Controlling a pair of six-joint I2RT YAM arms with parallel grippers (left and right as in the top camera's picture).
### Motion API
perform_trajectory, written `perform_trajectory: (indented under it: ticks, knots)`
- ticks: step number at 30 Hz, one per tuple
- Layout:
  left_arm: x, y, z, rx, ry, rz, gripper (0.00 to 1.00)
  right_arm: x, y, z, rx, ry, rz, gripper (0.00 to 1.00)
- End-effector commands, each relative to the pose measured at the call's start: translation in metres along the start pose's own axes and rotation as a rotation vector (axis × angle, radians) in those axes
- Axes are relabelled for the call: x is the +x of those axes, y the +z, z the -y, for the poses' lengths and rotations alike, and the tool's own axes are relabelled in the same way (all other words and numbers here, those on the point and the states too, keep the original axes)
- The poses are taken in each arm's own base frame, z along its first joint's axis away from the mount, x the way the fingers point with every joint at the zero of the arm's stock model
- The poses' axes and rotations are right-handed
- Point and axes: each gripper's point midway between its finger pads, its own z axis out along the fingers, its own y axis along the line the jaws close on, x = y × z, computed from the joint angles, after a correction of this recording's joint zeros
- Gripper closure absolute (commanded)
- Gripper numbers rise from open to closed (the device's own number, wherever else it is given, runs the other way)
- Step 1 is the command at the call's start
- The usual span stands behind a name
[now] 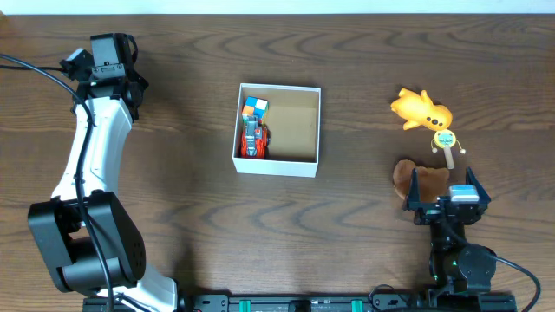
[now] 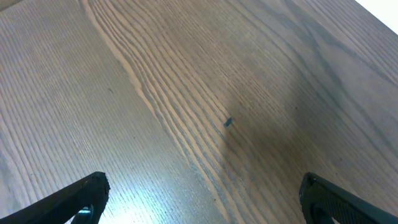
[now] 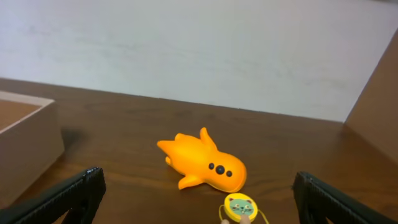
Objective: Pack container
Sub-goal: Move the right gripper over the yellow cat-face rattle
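Note:
The container [image 1: 308, 126], a square white-walled box with a brown inside, sits mid-table; its corner shows at the left of the right wrist view [image 3: 31, 149]. It holds a multicoloured cube [image 1: 255, 107] and a red toy car [image 1: 253, 139]. An orange toy [image 1: 422, 109] lies right of it, also in the right wrist view [image 3: 205, 163]. A small yellow cat-face disc on a stick [image 1: 446, 141] lies below it and also shows in the right wrist view [image 3: 239, 206]. A brown toy [image 1: 406, 176] lies at my right gripper [image 1: 442, 186], which is open and empty. My left gripper [image 1: 113, 52] is open over bare wood at far left.
The dark wooden table [image 1: 347, 234] reaches a pale wall at the back. A brown panel edge [image 3: 376, 99] stands at the right of the right wrist view. The left wrist view shows only bare wood grain [image 2: 205, 106].

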Motion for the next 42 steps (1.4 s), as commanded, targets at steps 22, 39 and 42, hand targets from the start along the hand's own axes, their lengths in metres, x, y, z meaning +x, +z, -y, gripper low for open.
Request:
perform_trajectory:
  ticks: [22, 39, 42]
  knots:
    - [-0.017, -0.012, -0.001, 0.005, -0.010, 0.044, 0.02, -0.071, 0.119, 0.001, -0.029, 0.136, -0.506, 0.01]
    - [-0.017, -0.012, -0.001, 0.005, -0.010, 0.044, 0.02, 0.006, 0.080, -0.044, -0.345, 0.045, -0.935, 0.01]
    - [-0.017, -0.012, -0.001, 0.005, -0.010, 0.044, 0.02, 0.016, 0.068, -0.042, -0.385, -0.043, -0.984, 0.01]
